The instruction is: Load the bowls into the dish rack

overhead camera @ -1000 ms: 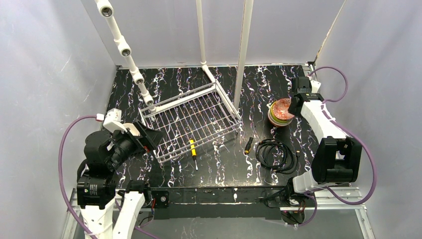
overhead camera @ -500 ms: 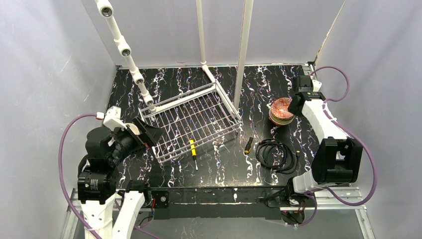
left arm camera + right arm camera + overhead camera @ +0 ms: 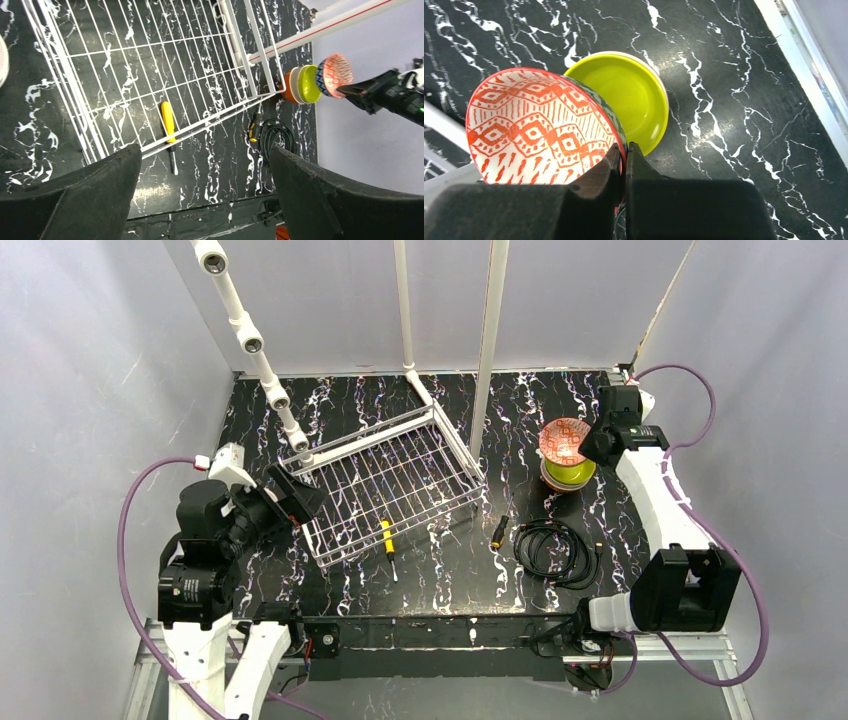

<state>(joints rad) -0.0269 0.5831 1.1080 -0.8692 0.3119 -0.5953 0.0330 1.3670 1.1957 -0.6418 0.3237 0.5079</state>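
Jaws of my right gripper (image 3: 623,150) are pinching the rim of the red-patterned bowl (image 3: 539,122), holding it tilted clear of the yellow-green bowl (image 3: 636,95) right of the dish rack (image 3: 357,435) for transfer; my left gripper (image 3: 204,150) is hovering wide open at its near-left corner.
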